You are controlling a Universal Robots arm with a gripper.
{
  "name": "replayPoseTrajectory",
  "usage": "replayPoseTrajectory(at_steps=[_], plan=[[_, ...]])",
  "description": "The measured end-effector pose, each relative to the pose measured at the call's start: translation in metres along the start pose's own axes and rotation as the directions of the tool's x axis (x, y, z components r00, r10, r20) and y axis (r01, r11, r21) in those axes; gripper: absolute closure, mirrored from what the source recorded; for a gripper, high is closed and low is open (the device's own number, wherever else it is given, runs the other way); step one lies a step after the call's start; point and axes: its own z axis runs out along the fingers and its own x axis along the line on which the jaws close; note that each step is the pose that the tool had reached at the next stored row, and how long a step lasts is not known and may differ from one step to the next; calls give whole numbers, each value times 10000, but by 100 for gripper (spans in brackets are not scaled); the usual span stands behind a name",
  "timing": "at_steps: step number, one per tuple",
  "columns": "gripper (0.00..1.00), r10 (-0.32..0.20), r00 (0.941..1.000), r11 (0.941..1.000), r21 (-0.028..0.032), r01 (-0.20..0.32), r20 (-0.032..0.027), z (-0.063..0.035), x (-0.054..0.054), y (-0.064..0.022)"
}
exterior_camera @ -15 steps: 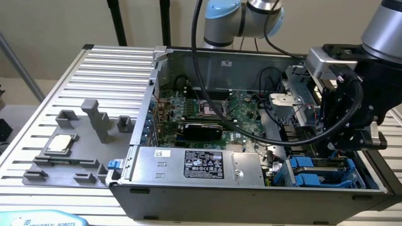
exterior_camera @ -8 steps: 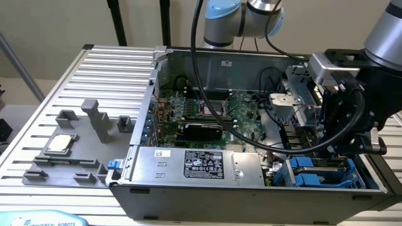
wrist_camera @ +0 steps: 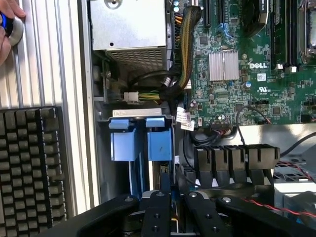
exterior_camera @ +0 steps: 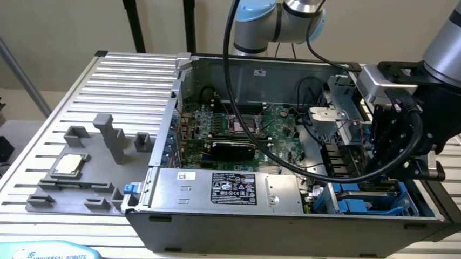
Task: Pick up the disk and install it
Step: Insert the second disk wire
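Note:
The disk (wrist_camera: pixel 143 143) stands on edge in the drive bay at the case's corner, its bright blue frame tabs facing the wrist camera. In the exterior view its blue frame (exterior_camera: pixel 362 205) shows low in the bay at the exterior view's right. My gripper (wrist_camera: pixel 177 200) hangs right above the disk's one side, the black fingers (wrist_camera: pixel 159 210) drawn close together with only a thin blue sliver between them. I cannot tell whether they pinch the frame or merely touch it. From outside, the gripper body (exterior_camera: pixel 403 156) hovers over the bay, with the fingertips hidden.
The open computer case (exterior_camera: pixel 288 226) holds a green motherboard (exterior_camera: pixel 238 129), a grey power supply (exterior_camera: pixel 223 186) and black cables (wrist_camera: pixel 185 54). A grey fixture (exterior_camera: pixel 79 162) with a small silver chip lies at the exterior view's left. A hand (wrist_camera: pixel 7 24) and a keyboard (wrist_camera: pixel 29 168) sit beside the case.

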Motion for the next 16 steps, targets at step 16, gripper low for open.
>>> replayPoseTrajectory(at_steps=[16], plan=[[84,-3,9997,10000,-19,4,258,59,53,-20]])
